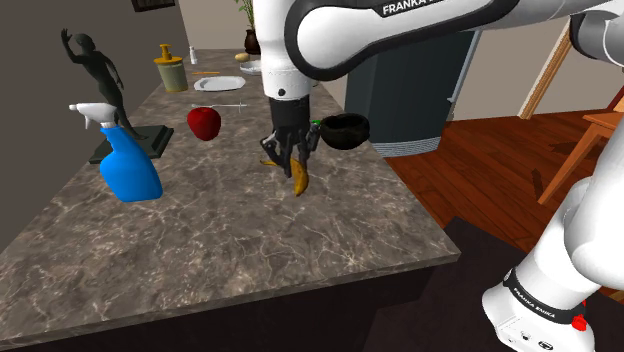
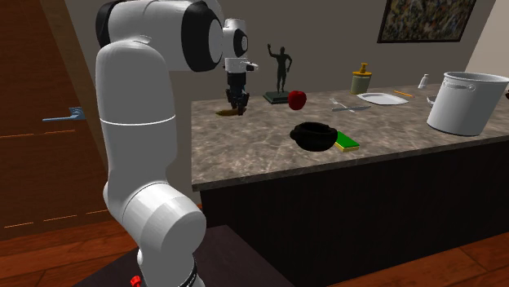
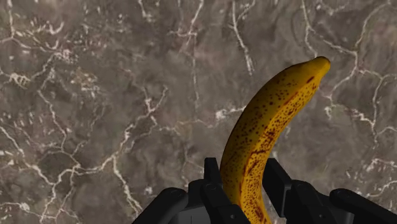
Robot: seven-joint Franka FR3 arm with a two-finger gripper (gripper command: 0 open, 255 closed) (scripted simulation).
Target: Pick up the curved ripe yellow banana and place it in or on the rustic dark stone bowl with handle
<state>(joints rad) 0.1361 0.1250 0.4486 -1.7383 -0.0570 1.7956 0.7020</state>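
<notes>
Wrist view: black pincer (image 3: 245,175) clamped on a spotted banana (image 3: 267,133)

The two black fingers (image 3: 213,175) press on either side of the curved yellow banana with brown speckles, around its middle. The rest of the fruit arcs away from them over the brown, white-veined marble worktop (image 3: 95,95).

In the shoulder view, the pincer (image 1: 290,160) points straight down from the white arm. The banana (image 1: 300,180) hangs below it, low over the worktop (image 1: 200,260). The pictures do not settle whether its tip touches the stone.

The dark, rough round bowl (image 1: 345,130) sits near the worktop's edge, apart from the banana and towards the shoulder view's right. In the second exterior view, the bowl (image 2: 314,136) shows a dark hollow, and a flat green block (image 2: 348,143) lies just beside it. The banana (image 2: 228,111) and pincer (image 2: 237,102) are well apart from it, near the far corner.

A tall pale-grey pot (image 2: 465,102) stands towards that view's right, its inside hidden behind its wall. A mustard-yellow soap dispenser has a pump on top, with a white plate (image 2: 382,99) near it.

A red apple (image 1: 204,122), a blue spray bottle (image 1: 130,172) and a dark figure statue (image 1: 100,80) stand towards the shoulder view's left.
</notes>
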